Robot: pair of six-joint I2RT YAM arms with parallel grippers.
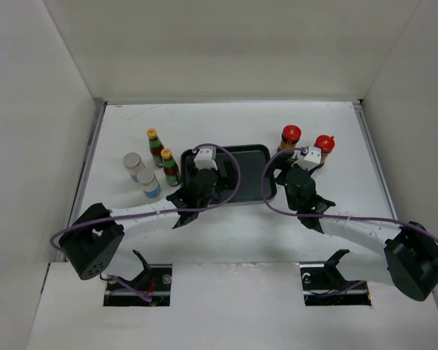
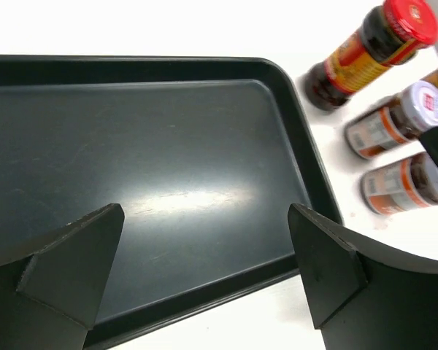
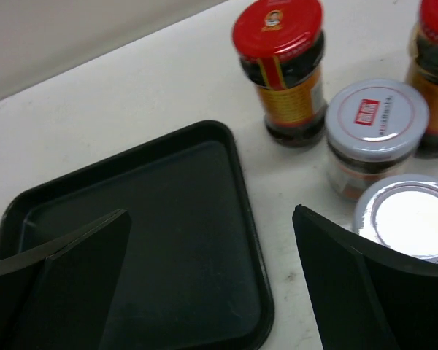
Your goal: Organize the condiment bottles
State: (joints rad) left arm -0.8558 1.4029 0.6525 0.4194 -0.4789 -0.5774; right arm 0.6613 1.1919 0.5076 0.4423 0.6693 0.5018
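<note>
Two yellow-capped dark bottles (image 1: 155, 146) (image 1: 169, 166) and two silver-topped blue-banded cylinders (image 1: 133, 165) (image 1: 149, 182) stand left of the black tray (image 1: 255, 148). Two red-capped brown bottles (image 1: 290, 137) (image 1: 323, 146) stand right of it. Two white-lidded jars (image 3: 376, 120) (image 3: 412, 219) stand by the red-capped ones, hidden under my right arm in the top view. My left gripper (image 2: 204, 219) is open and empty over the middle of the tray. My right gripper (image 3: 212, 219) is open and empty over the tray's right edge, its right finger beside the nearer jar.
The tray (image 2: 168, 146) holds nothing. White walls close in the table at the left, back and right. The left wrist view shows one red-capped bottle (image 2: 372, 51) and both jars (image 2: 398, 120) (image 2: 405, 182) past the tray's right rim.
</note>
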